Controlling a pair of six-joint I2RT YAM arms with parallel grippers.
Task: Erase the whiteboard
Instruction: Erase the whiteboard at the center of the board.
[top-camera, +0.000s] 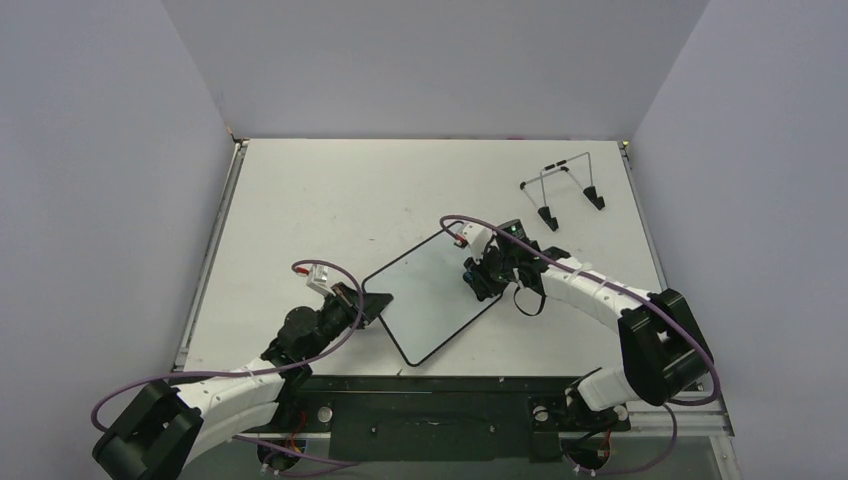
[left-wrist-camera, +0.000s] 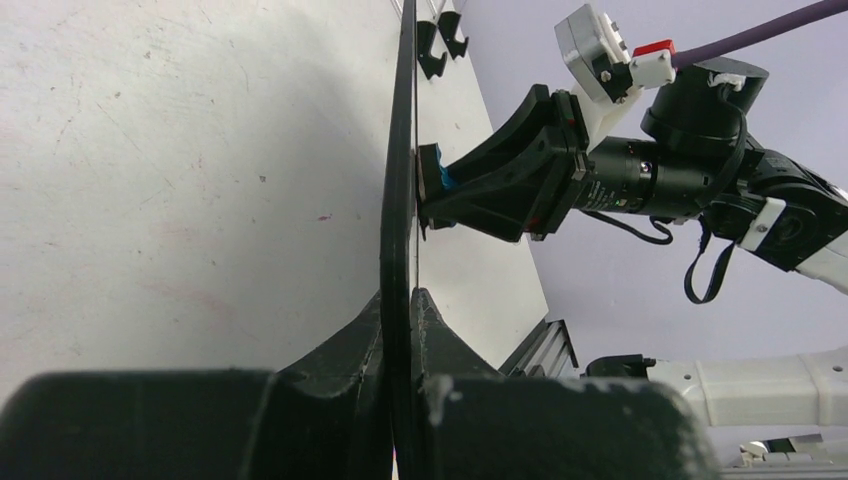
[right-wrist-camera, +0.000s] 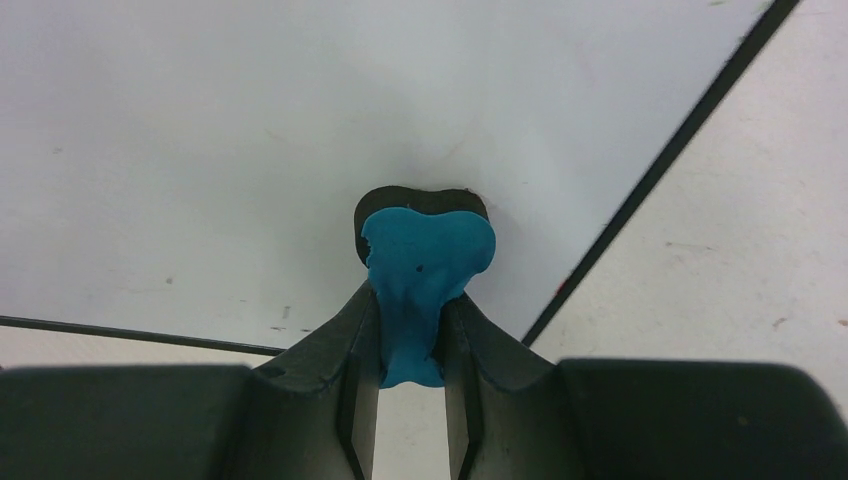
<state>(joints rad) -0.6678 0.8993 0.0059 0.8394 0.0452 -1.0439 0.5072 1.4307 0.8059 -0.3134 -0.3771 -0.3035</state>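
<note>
Whiteboard (top-camera: 430, 300) lying diagonally at the middle of the desk (top-camera: 330, 200), its surface apparently wiped clean. Left fingers (left-wrist-camera: 400, 315) are clamped on the board's left corner. Right fingers (right-wrist-camera: 412, 315) are closed on a blue eraser (right-wrist-camera: 425, 250), whose dark pad presses the board's face near its right rim. A wire stand (top-camera: 562, 190) sits well apart, at far right.

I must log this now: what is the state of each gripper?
The left gripper: closed, holding the whiteboard by its edge.
The right gripper: closed, holding the blue eraser.
</note>
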